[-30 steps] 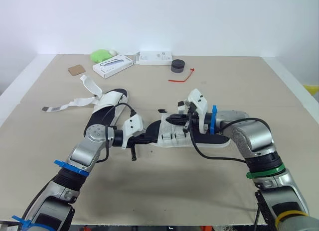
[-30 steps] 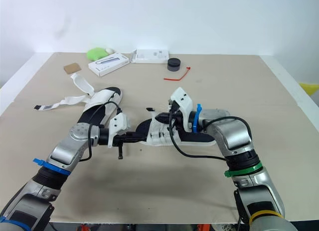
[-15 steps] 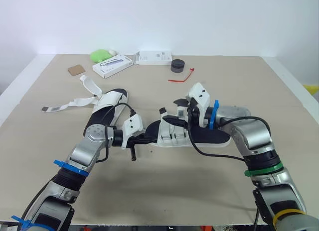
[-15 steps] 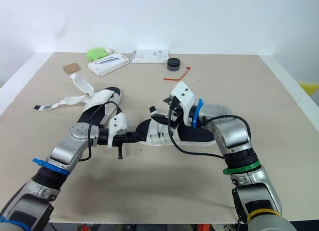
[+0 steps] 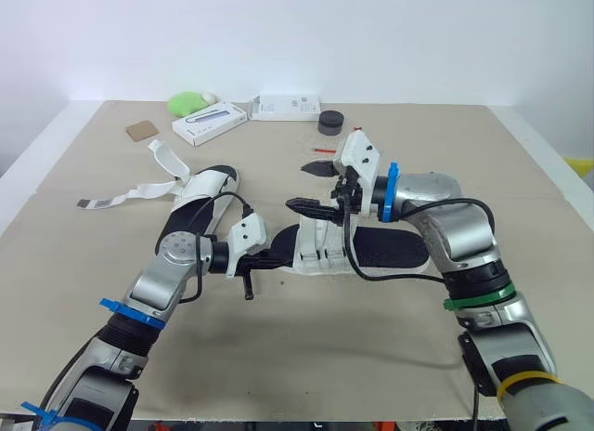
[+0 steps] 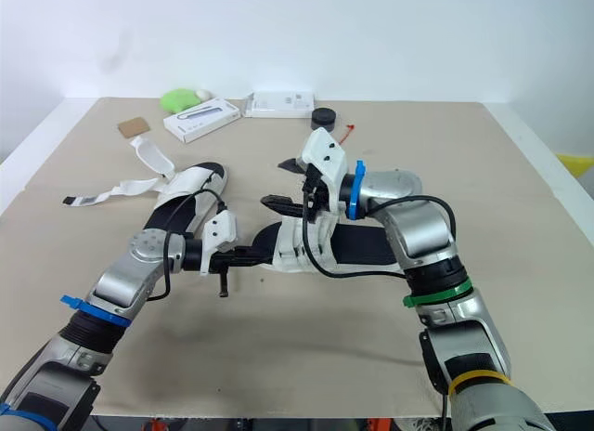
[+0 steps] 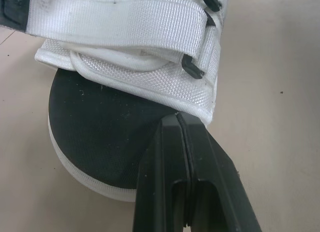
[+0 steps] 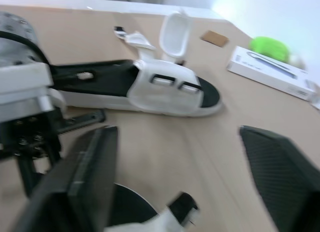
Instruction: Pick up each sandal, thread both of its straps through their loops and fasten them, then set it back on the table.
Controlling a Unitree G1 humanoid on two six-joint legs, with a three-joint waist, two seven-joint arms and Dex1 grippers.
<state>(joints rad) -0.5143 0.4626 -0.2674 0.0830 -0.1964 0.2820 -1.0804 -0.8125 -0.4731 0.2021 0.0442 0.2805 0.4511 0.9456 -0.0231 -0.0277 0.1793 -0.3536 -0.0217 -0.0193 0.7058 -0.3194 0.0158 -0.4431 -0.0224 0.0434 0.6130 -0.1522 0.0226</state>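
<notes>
**Ana:** Where is the shoe we are working on?

**Ben:** The black-soled sandal with white woven straps (image 5: 399, 248) lies flat on the tan table (image 5: 306, 357). Its toe is right at the tip of the left gripper (image 7: 178, 121). Those jaws are squeezed tight together with nothing between them. They rest on the black sole, up against the front strap.

**Ana:** And the other arm?

**Ben:** The right gripper (image 5: 309, 187) hangs just above the straps. Its jaws are spread wide and hold nothing.

**Ana:** Are the straps done?

**Ben:** Both look pulled through their loops, but at least one end still stands up loose. I think this shoe is nearly finished.

**Ana:** So what makes this step go well?

**Ben:** Press down with the left jaws so the shoe can't slide. Lift the right jaws straight up, so no finger catches a strap and peels it open.

**Ana:** What comes after that?

**Ben:** Just past the left jaws lies the second white sandal with loose open straps (image 5: 206, 191). One long strap (image 5: 139, 191) trails away from it, so I think it needs work. Farther off, a white flat box (image 5: 210, 124) and a small black round puck (image 5: 330, 124) sit well apart from both jaws.
</notes>
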